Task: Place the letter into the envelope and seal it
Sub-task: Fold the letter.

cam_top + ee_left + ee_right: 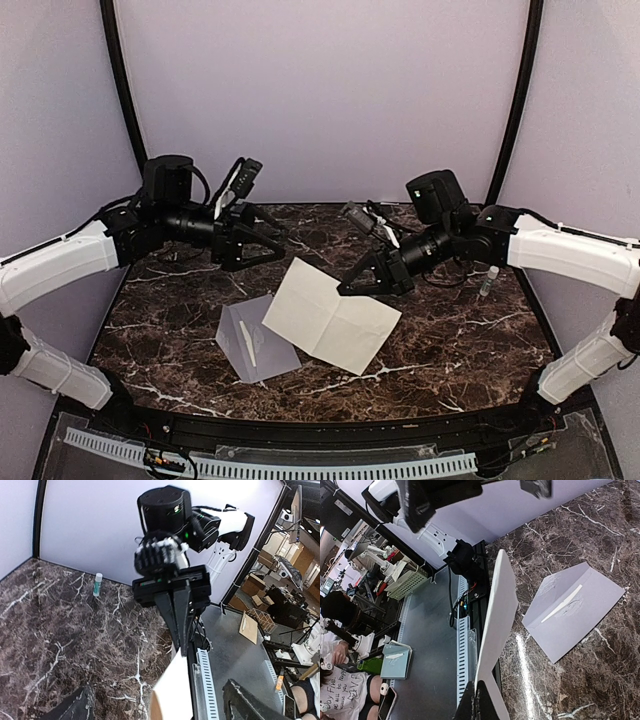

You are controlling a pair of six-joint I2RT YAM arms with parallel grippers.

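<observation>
Inspected the off-white, creased rectangular paper letter [335, 320]: found outside the envelope, plain back upward. Pinched at its upper edge in the closed black two-finger right gripper [352, 287] and tilted up on that side from the dark veined marble table [450, 350]. Cannot tell whether the lower corner touches the surface. Judged folded at least once, going by the crease lines across the sheet, yet appears broader than the envelope as it lies.

Inspected the pale grey-lavender flat paper envelope [255, 345]: found lying flat on the table just left of the letter, flap open, with no contents visible. Seen from overhead to meet the letter's near left edge; cannot confirm contact.

Checked the black left gripper [270, 250]: spread wide, holding nothing, hovering above the table behind the envelope, clear of both papers.

Noted a small white tube [488, 281], possibly glue, standing near the right edge of the table, well apart from both grippers.

Assessed as early stage. Done: apparently some folding, and letter in hand. Outstanding: further folding if required, insertion, closing and sealing of the flap.
</observation>
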